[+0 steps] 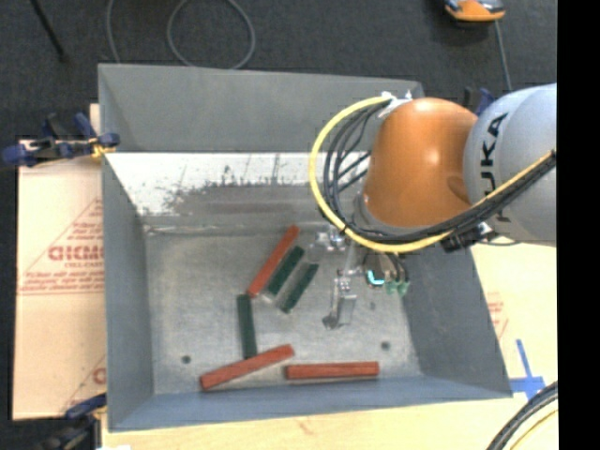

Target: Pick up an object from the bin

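My gripper hangs below the orange cover, right of the bin's middle, its thin fingers pointing down to the bare floor with nothing between them. To its left lie a red-brown stick and two dark green sticks side by side, all slanted. Another red-brown stick lies flat near the front wall, just below the gripper.
A dark green stick stands upright in the picture left of centre. A red-brown stick lies slanted at the front left. The arm and its orange cover hide the bin's right rear part.
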Available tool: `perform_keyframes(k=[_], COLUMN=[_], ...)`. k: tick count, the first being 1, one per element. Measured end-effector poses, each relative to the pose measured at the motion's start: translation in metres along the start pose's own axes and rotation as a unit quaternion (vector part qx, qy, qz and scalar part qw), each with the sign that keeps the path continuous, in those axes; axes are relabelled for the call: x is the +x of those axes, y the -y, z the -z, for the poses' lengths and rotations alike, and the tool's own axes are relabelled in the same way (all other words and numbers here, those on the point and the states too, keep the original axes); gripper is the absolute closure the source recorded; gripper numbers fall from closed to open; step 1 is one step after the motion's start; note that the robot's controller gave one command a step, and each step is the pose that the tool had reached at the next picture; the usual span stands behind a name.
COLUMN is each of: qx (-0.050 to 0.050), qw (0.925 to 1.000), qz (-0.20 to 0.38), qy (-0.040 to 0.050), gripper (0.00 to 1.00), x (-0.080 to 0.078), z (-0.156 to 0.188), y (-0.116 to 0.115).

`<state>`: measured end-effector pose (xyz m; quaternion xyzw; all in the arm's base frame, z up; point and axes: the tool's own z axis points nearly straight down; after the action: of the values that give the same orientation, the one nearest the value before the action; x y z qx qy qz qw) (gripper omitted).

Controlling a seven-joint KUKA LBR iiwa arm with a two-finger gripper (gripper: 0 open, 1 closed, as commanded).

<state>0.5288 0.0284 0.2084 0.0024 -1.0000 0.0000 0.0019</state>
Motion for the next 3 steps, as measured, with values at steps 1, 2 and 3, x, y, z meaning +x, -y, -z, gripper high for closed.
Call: perform_keyframes(k=[1, 2, 3], qx=[0.000, 0.001, 0.002], qw=[0.9958, 0.9744, 0.9123], qz=[0.092, 0.225, 0.410], qy=[0.0010, 0.0061, 0.0051], gripper=[0.00, 0.00, 0.00], x=[-0.097, -0.103, -0.121], z=[-0.140, -0.106, -0.106], y=[-0.030, -0.041, -0.040])
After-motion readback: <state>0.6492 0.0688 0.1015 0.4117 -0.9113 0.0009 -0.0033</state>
